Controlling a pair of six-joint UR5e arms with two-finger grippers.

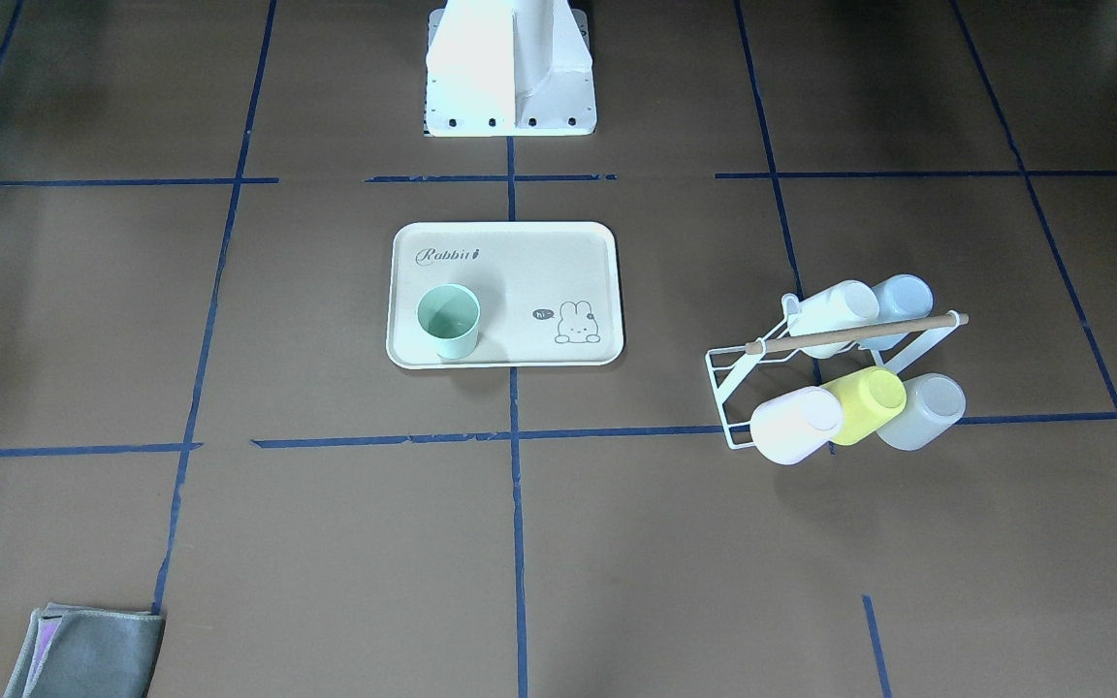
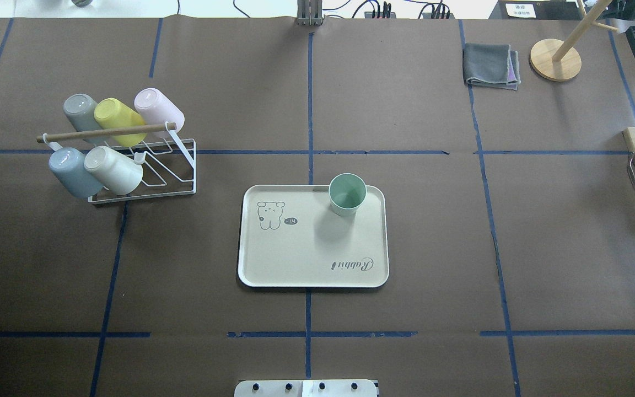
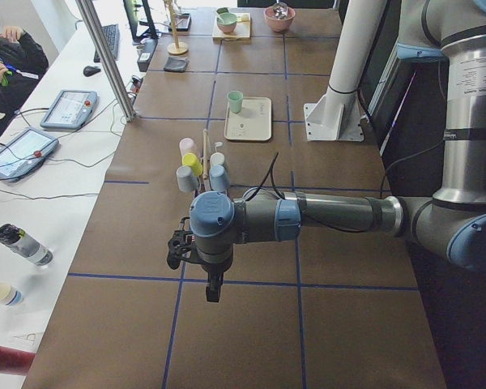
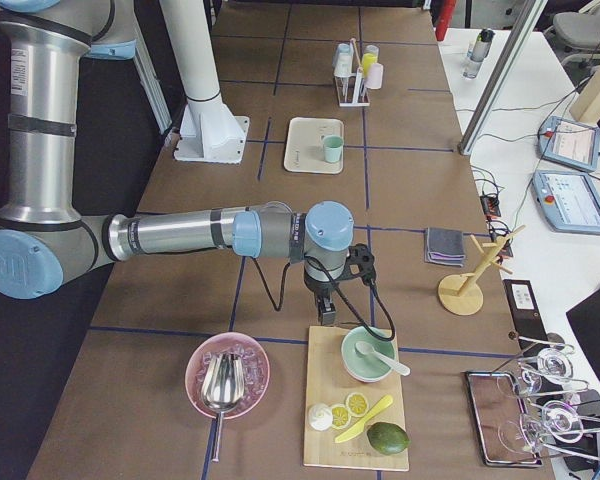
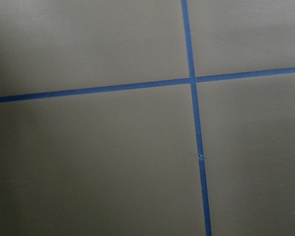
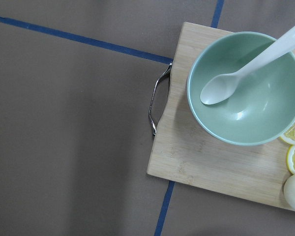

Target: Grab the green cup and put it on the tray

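Observation:
The green cup [image 1: 448, 321] stands upright on the tray [image 1: 529, 281], near the corner by the "Rabbit" script's end. It also shows in the overhead view [image 2: 347, 194] on the tray [image 2: 306, 253]. Neither gripper is near it. My left gripper [image 3: 214, 285] hangs over bare table far from the tray, and shows only in the exterior left view. My right gripper [image 4: 325, 310] hangs by a cutting board at the table's other end, and shows only in the exterior right view. I cannot tell whether either is open or shut.
A white wire rack [image 2: 146, 168] holds several pastel cups, among them a yellow-green one [image 2: 116, 116]. A grey cloth [image 2: 491, 65] and a wooden stand [image 2: 555, 59] lie at the far right. The cutting board [image 6: 211, 157] carries a green bowl [image 6: 246, 88] with a spoon.

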